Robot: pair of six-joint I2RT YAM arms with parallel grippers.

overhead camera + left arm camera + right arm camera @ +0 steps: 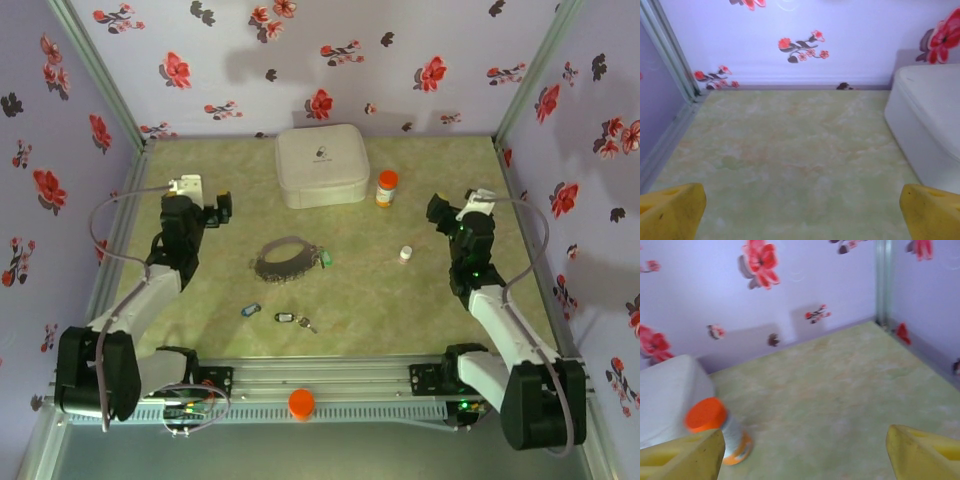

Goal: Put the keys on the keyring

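**Twin Arms Waiting Wide Over Loose Keys**

A pale green marbled table (420, 310) is filling the middle of the overhead frame, with flowered walls standing around it. The left arm (150, 290) is reaching up the left side and the right arm (495, 310) up the right side. The left gripper (222, 208) is hanging at centre left with its jaws spread wide and holding nothing; in its wrist view the yellow fingers (672, 212) are sitting in the two bottom corners with bare table between them. The right gripper (437, 210) is hanging at centre right, likewise wide and empty.

A white square case (322, 167) is resting at upper centre. Below it, near the frame's middle, the keyring (285, 257) is lying flat as a loose grey loop, well apart from both grippers. An orange-capped pill bottle (386, 187) is standing upright just right of the case.

The keys are lying scattered. A green-tagged key (325, 262) is lying at the loop's right edge; whether it is threaded on cannot be told. A blue-tagged key (250, 310) and a black-tagged key (286, 318) are lying lower centre, apart from the loop. A small white cap (405, 254) is sitting right of centre.
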